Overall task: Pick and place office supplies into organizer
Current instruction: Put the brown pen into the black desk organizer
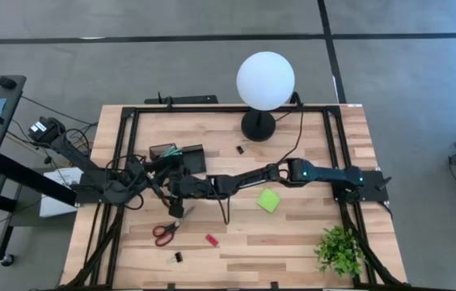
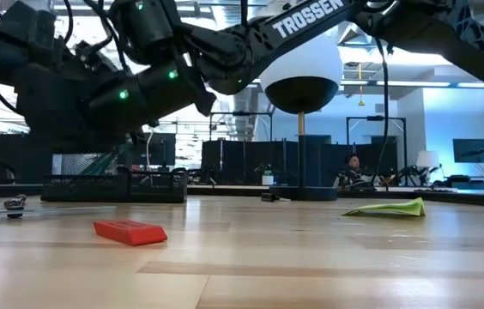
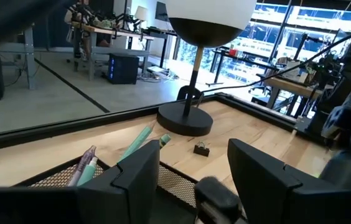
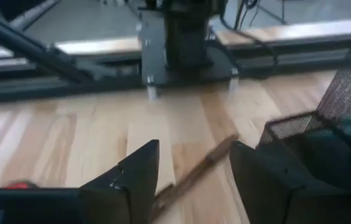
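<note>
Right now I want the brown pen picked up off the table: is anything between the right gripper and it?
Nothing visible does. The right gripper hangs open over the brown pen, which lies on the bare table with only air between. The organizer stands beside the pen, not across the path.

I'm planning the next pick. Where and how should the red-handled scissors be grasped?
Judging from the high view, the red-handled scissors lie flat on the table, handles towards the front-left, blades pointing back-right. Best to come straight down and set the jaws across the narrow neck where blades meet handles; the loops look too wide. Nothing crowds them, so either side seems reachable, though the right gripper is nearer.
</note>
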